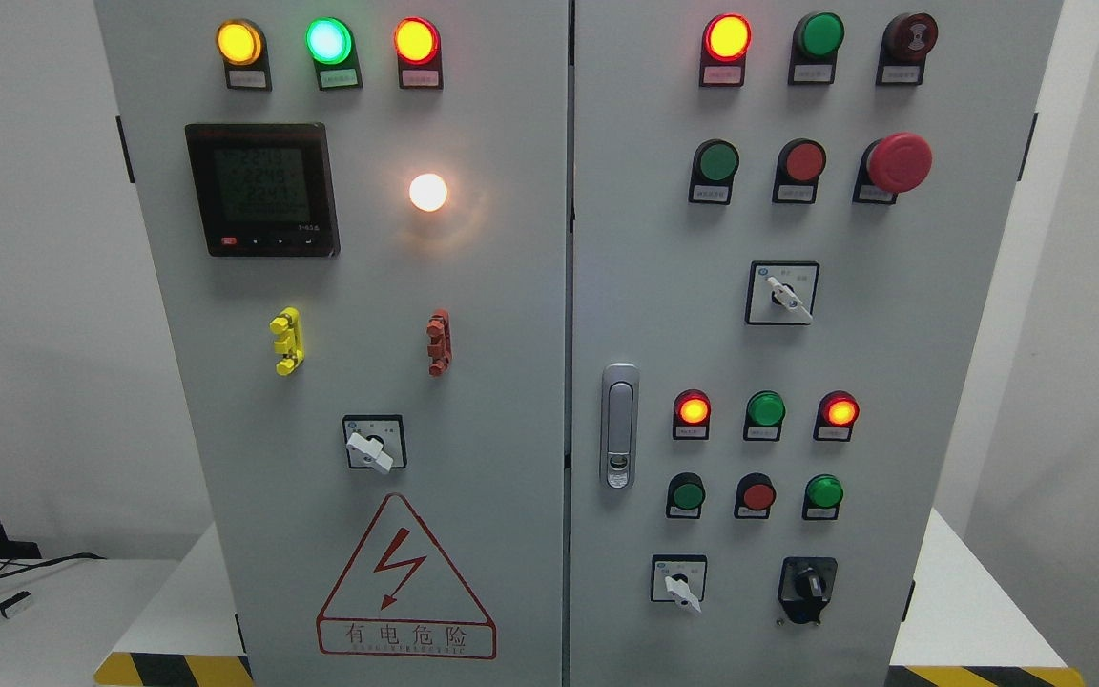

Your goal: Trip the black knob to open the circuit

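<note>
Black knob (807, 584) low on right door, handle upright, vertical.

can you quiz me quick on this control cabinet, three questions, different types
1. True or false: the black knob sits on the right door, near its bottom.
2. Multiple choice: the three lamps across the top of the left door read, left to right: A) red, green, yellow B) yellow, green, red C) green, red, yellow
3. Fill in: the big red mushroom button is on the ___ door.

Key: 1 true; 2 B; 3 right. Neither robot hand is in view.
</note>
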You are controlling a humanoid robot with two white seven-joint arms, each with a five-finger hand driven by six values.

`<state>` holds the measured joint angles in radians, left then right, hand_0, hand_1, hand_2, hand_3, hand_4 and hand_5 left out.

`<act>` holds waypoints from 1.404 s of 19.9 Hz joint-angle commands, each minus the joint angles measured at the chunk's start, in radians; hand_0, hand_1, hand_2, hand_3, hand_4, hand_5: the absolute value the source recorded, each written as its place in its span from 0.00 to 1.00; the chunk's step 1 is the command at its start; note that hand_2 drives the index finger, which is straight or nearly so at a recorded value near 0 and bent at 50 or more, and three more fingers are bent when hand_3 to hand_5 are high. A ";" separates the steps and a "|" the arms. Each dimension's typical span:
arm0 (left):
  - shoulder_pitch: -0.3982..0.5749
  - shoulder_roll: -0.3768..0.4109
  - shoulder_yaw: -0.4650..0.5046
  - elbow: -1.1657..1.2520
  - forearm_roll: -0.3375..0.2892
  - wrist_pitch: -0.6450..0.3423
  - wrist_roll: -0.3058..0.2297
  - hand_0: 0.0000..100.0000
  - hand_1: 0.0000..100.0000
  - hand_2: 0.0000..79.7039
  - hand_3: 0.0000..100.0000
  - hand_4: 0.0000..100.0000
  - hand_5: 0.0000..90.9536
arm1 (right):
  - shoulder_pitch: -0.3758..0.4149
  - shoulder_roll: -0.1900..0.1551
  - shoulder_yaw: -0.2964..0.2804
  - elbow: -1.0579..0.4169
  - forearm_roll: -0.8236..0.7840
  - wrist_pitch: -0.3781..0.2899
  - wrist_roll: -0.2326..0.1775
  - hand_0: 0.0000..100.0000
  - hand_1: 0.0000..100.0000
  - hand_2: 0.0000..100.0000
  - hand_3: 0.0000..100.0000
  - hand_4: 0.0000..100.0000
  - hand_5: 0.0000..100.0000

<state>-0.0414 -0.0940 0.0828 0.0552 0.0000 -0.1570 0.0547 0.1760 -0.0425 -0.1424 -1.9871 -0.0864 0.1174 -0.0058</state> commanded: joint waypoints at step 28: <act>0.000 0.000 0.000 0.000 -0.031 0.001 0.000 0.12 0.39 0.00 0.00 0.00 0.00 | -0.116 0.027 0.083 0.116 0.125 0.015 -0.031 0.19 0.73 0.48 1.00 1.00 0.96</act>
<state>-0.0414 -0.0938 0.0828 0.0552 0.0000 -0.1570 0.0547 0.0773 -0.0040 -0.0671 -1.8919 0.0112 0.1301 -0.0298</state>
